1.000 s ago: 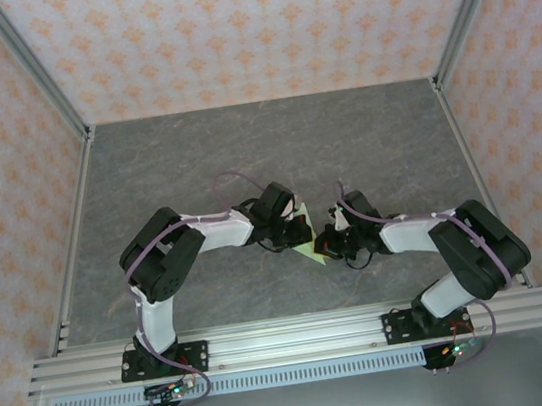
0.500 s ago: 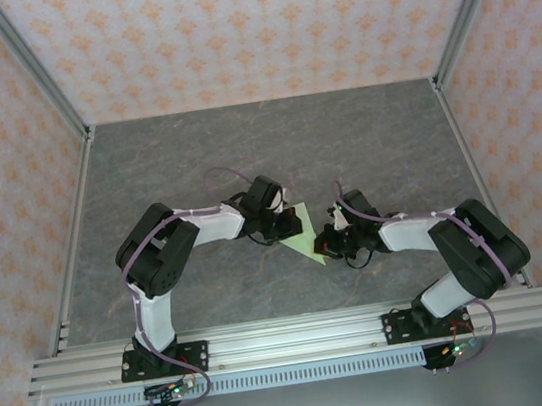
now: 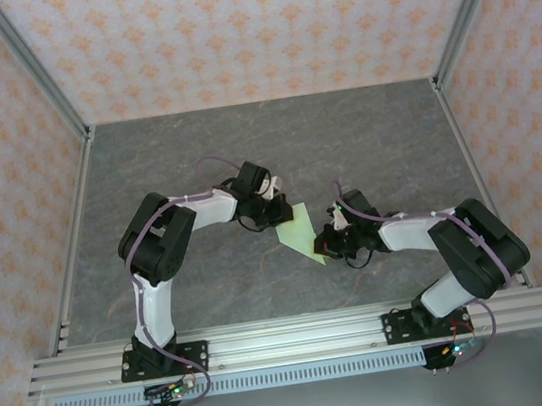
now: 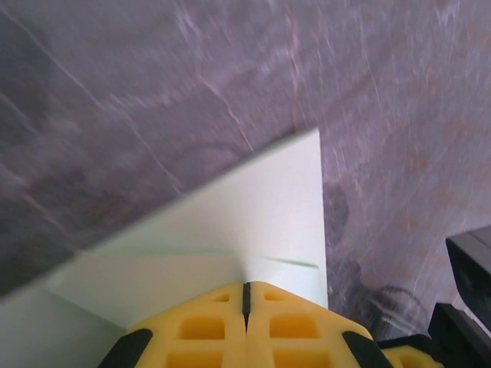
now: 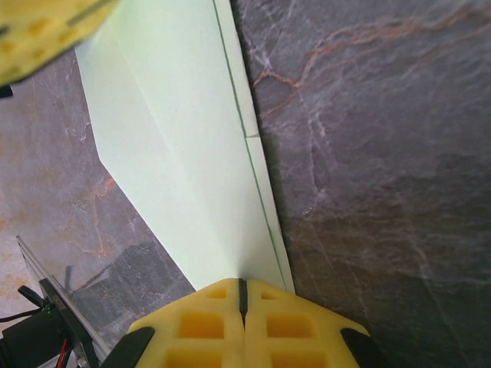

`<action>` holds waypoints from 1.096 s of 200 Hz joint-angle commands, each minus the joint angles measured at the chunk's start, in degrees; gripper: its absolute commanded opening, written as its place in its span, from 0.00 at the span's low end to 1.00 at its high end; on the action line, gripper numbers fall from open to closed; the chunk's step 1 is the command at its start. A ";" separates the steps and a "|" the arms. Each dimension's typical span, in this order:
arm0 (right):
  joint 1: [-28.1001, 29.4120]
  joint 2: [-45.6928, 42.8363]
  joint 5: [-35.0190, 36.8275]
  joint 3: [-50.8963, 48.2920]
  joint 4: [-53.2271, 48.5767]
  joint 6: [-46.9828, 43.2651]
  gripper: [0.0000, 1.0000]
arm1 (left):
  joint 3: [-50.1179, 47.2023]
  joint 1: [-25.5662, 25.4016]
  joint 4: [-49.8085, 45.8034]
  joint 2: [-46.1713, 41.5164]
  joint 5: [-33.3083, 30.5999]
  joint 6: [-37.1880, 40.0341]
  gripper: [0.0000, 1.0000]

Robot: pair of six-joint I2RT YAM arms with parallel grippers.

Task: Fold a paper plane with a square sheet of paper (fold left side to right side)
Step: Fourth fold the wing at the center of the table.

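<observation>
Both claws (image 4: pixel 245 295) (image 5: pixel 241 287) on paper plane (image 5: pixel 176 138)

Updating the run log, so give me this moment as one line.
left gripper: shut on pale green creased paper sheet | right gripper: shut on its opposite end | sheet: part-folded, between grippers

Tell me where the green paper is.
In the top view, the green paper is near the middle of the table, between the left gripper at its far-left edge and the right gripper at its near-right tip.
</observation>
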 commanded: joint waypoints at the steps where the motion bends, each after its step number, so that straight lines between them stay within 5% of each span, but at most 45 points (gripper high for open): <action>1: -0.38 3.74 8.58 -3.90 -15.62 -1.68 0.00 | 2.65 2.92 -4.32 2.59 -7.84 3.51 0.00; 95: -0.38 2.82 7.92 -3.76 -15.44 -1.54 0.00 | 2.63 9.80 -3.14 2.72 -5.48 7.74 0.00; 140: -0.39 1.46 8.40 -3.25 -15.91 -1.17 0.00 | 0.53 9.96 -3.25 -6.27 -3.87 7.12 0.00; 182: -0.30 0.81 8.95 -2.47 -16.20 -0.91 0.00 | -6.81 3.73 1.33 -14.53 -3.96 4.15 0.00; 219: -0.30 0.79 8.87 -2.00 -16.13 -0.58 0.00 | -7.83 -3.37 6.26 -12.84 -5.58 -0.38 0.00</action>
